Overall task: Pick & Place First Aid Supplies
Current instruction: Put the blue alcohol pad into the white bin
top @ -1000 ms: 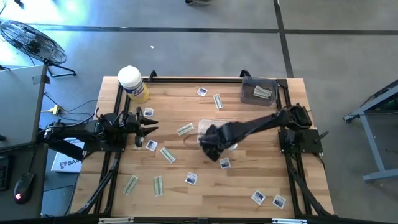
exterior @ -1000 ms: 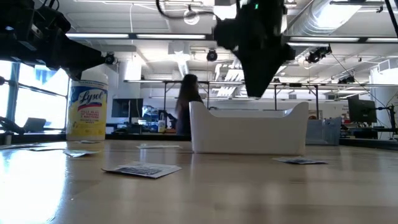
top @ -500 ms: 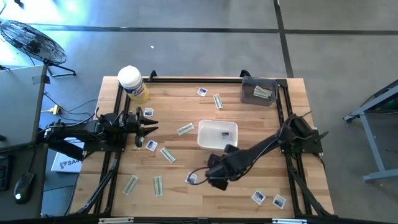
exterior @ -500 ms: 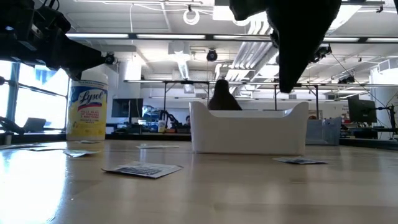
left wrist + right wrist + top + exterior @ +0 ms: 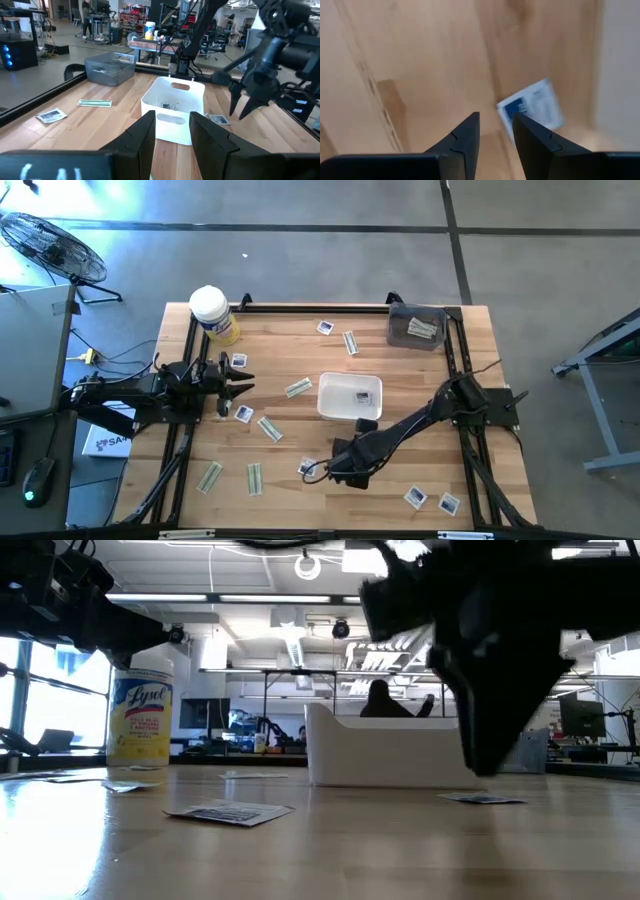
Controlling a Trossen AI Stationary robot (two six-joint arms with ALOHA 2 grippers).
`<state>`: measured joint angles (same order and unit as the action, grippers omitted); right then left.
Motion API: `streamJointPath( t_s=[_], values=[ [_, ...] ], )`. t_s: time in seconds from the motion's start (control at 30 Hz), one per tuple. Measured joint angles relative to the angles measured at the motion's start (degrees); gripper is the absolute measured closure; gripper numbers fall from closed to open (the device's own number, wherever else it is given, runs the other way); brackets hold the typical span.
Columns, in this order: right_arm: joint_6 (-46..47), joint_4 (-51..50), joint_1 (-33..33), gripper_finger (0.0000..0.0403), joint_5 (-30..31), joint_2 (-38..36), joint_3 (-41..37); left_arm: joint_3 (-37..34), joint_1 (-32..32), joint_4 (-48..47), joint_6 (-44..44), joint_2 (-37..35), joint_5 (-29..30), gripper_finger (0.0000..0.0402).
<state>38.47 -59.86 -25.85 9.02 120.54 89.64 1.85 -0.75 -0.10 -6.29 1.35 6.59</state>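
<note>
Wood table (image 5: 400,380) strewn with packets (image 5: 268,428); workshop room behind.

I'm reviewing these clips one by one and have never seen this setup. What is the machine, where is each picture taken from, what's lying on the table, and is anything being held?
Two dark robot arms work at a wooden table. One picture looks straight down, one looks level across the tabletop, and one camera rides on each wrist.

Small first aid packets lie scattered on the wood, square ones and narrow strips. A white tray in the middle already holds one packet. A yellow canister and a clear bin stand at the far edge.

The right gripper hangs low over a square packet in front of the tray, fingers apart, holding nothing. The left gripper waits at the left side, also empty.
</note>
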Motion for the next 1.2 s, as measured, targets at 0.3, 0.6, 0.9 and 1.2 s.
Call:
streamJointPath(
  t_s=[0.3, 0.6, 0.9, 1.2],
  values=[
    [3.2, 7.2, 1.1, 0.0293, -3.4, -0.6, -6.6, 0.0, 0.0, 0.0, 0.0, 0.0, 0.0, 0.0283],
    [6.4, 7.8, 1.6, 0.0293, 1.4, -3.8, -6.2, 0.0, 0.0, 0.0, 0.0, 0.0, 0.0, 0.0283],
    [6.5, 8.2, 2.0, 0.0293, -1.6, -3.1, -6.2, 0.0, 0.0, 0.0, 0.0, 0.0, 0.0, 0.0283],
    [6.6, 16.2, 3.0, 0.0293, -4.2, -3.5, -12.7, 0.0, 0.0, 0.0, 0.0, 0.0, -0.1, 0.0283]
  ],
)
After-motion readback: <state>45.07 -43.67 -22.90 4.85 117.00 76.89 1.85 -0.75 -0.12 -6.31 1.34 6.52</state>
